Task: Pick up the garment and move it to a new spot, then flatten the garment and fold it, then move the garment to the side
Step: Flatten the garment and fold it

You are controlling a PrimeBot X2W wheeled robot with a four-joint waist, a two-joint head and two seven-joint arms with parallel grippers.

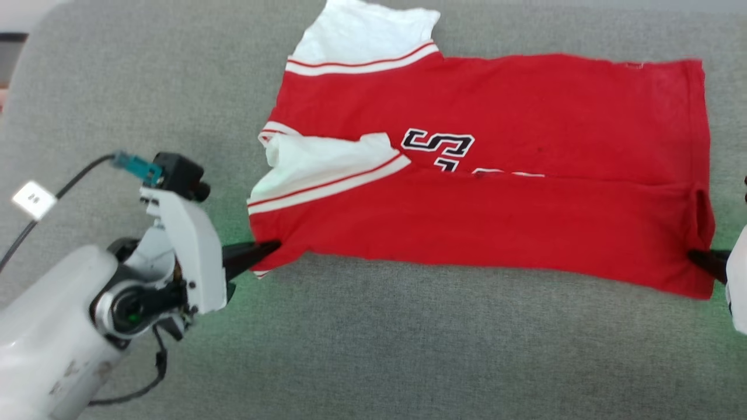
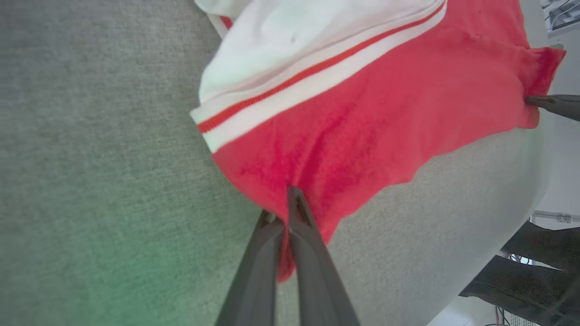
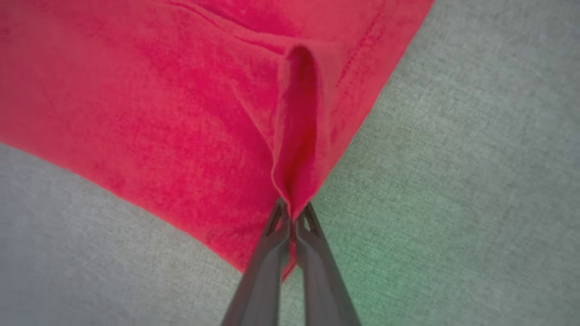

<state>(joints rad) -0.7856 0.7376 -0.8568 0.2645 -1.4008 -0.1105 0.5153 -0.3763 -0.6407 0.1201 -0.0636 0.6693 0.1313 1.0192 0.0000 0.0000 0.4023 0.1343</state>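
The garment (image 1: 490, 175), a red T-shirt with white sleeves and striped trim, lies spread on the grey cushion, its near half folded up over the printed letters. My left gripper (image 1: 274, 248) is shut on the garment's near left corner, just below the white sleeve; the left wrist view has the red cloth (image 2: 362, 122) pinched between the two dark fingers (image 2: 297, 213). At the head view's right edge my right gripper (image 1: 694, 255) is shut on the near right corner by the hem. In the right wrist view a fold of the red cloth (image 3: 297, 136) rises from the closed fingertips (image 3: 292, 217).
The grey cushion (image 1: 408, 350) stretches wide in front of the garment and to its left. A black cable with a white tag (image 1: 34, 199) hangs by my left arm. In the left wrist view, the cushion's edge and dark objects (image 2: 539, 271) show at lower right.
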